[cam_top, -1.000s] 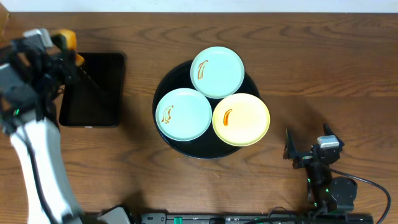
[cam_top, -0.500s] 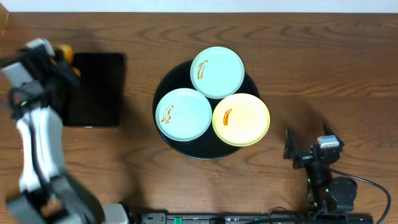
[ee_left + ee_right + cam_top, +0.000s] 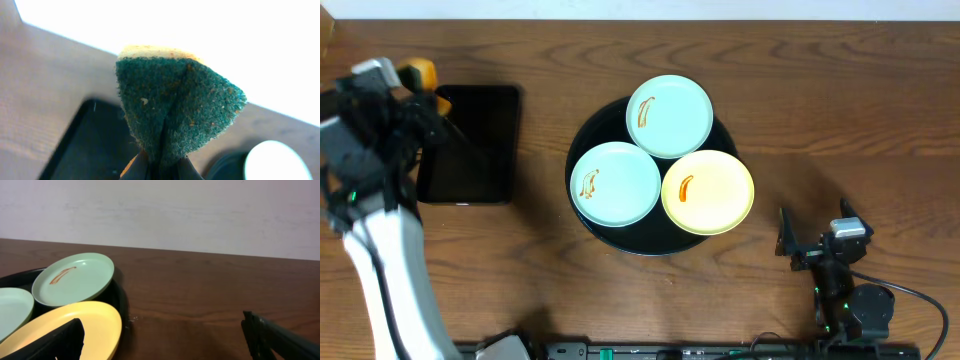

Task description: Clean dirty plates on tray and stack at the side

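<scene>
Left wrist view: the left gripper (image 3: 160, 171) is clamped on a green-and-yellow sponge (image 3: 175, 107), with the rectangular black tray (image 3: 85, 145) just beyond it. The right gripper (image 3: 162, 337) rests low with its fingers apart. The smeared dirty plates (image 3: 75, 277) sit on the round tray (image 3: 119, 296), ahead to its left.

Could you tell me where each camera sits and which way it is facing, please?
Overhead: above the table, looking straight down at the round tray holding three dirty plates; left arm at far left, right gripper lower right.
Left wrist: on the left gripper, looking along it at the pinched sponge, rectangular tray beyond.
Right wrist: low beside the table, facing across the table to the wall, yellow plate at lower left; its open fingers frame the view.
Shared: overhead and right wrist both show the yellow plate.
</scene>
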Action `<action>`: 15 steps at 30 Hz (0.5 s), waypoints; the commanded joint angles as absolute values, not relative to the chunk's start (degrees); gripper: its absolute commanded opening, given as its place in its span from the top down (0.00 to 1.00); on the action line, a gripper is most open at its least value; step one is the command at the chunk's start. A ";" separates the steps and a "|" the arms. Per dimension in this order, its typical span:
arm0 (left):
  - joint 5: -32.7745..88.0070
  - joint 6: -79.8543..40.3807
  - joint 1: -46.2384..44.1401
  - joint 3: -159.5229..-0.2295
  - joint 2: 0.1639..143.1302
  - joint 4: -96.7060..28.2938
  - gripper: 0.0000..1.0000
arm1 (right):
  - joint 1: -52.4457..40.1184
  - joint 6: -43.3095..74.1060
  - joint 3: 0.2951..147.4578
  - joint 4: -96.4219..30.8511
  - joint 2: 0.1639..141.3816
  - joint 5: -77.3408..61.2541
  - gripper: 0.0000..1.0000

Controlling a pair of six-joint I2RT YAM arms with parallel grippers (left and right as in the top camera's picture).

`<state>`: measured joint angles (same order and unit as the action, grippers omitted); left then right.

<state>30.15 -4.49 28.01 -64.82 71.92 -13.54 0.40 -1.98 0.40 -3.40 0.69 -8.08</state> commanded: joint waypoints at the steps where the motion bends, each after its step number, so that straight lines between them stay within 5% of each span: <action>1: 33.04 -6.37 27.33 -65.73 66.39 -15.94 0.92 | -0.08 -2.42 0.32 -3.64 0.40 -7.94 0.01; 15: 33.63 -22.76 10.15 -63.79 70.63 -33.34 0.93 | -0.08 -2.42 0.32 -3.62 0.40 -7.97 0.01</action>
<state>33.10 -19.57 13.78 -64.51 68.05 -32.51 0.40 -1.98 0.40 -3.40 0.69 -8.05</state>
